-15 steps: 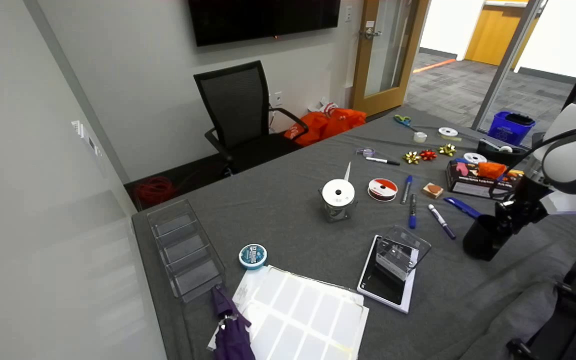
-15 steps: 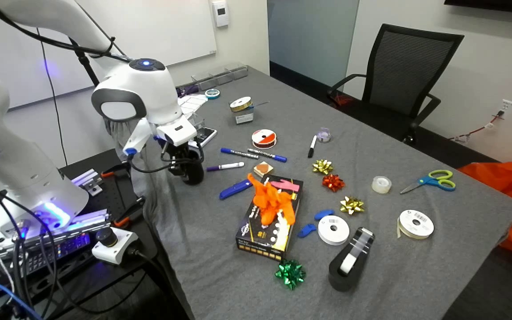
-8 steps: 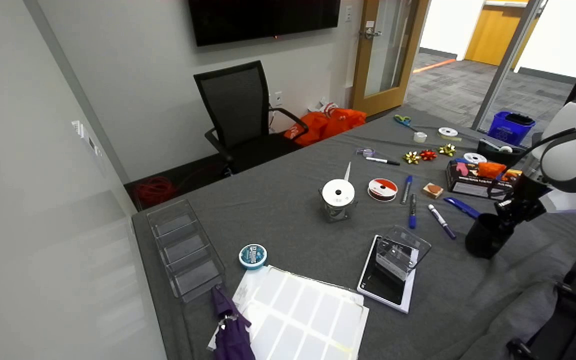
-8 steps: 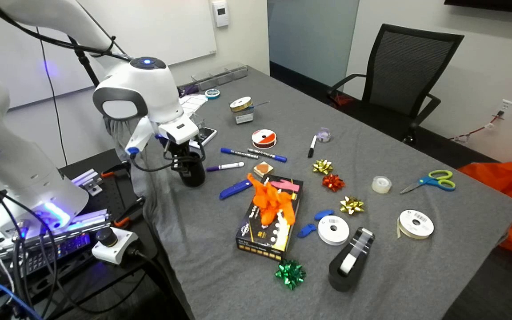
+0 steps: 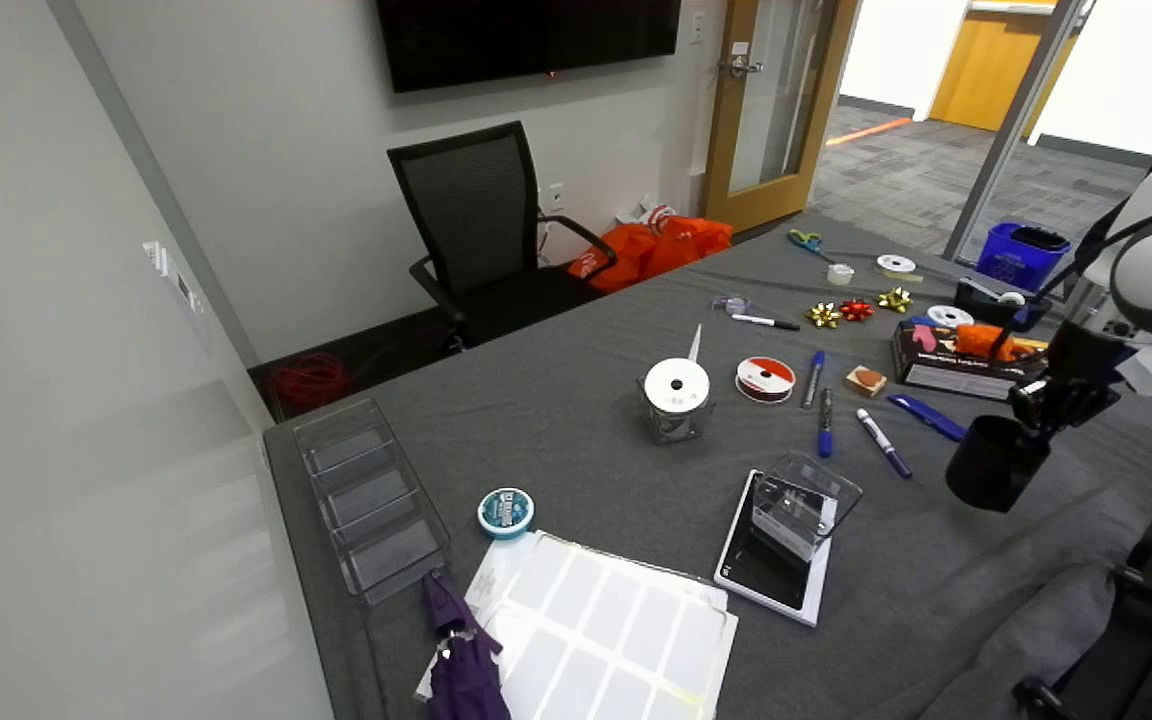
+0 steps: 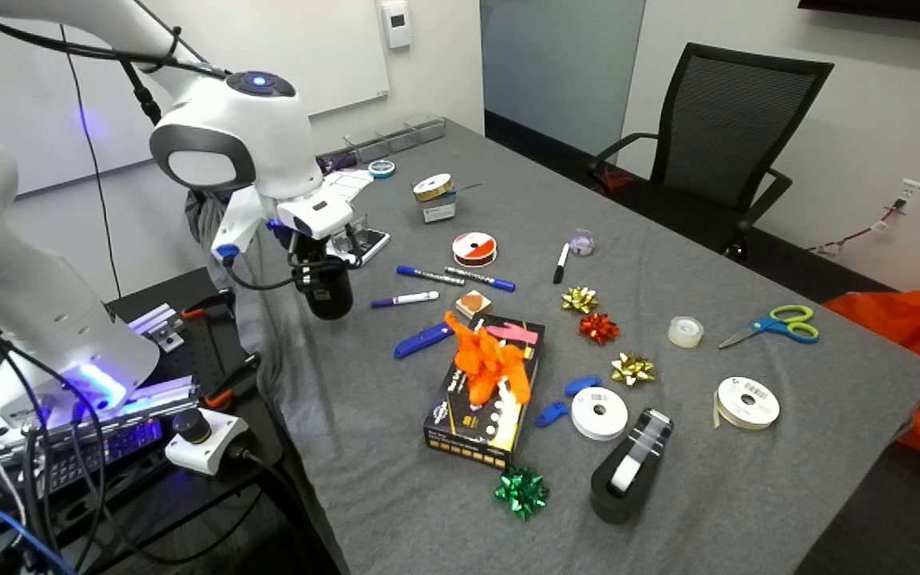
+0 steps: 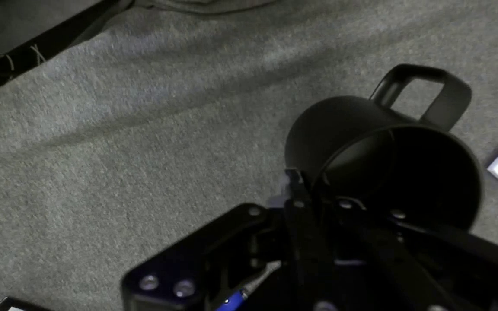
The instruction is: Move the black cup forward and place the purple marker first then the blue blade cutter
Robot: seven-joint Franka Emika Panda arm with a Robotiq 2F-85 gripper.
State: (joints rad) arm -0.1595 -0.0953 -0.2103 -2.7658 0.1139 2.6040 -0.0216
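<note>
The black cup (image 5: 994, 468) is held tilted and appears to be a little above the grey cloth; it also shows in an exterior view (image 6: 329, 299). The wrist view shows its handle, open mouth and dark inside (image 7: 344, 125). My gripper (image 7: 311, 183) is shut on the cup's wall at the rim, one finger outside and one inside. The purple marker (image 5: 883, 443), white with a purple cap, lies on the cloth near the cup, also in an exterior view (image 6: 404, 299). The blue blade cutter (image 6: 423, 340) lies beside the glove box (image 6: 485, 391), also in an exterior view (image 5: 926, 416).
Two blue markers (image 6: 430, 275) (image 6: 479, 279) and a wooden stamp (image 6: 473, 303) lie beyond the purple marker. A white-framed tablet (image 5: 774, 560) with a clear holder (image 5: 806, 500) lies near the cup. Ribbon spools, bows and a tape dispenser (image 6: 632, 467) are spread farther off.
The gripper and the black cup have risen and moved together, rightward in one exterior view and leftward in the other. The cup is tilted. The marker and cutter have not moved.
</note>
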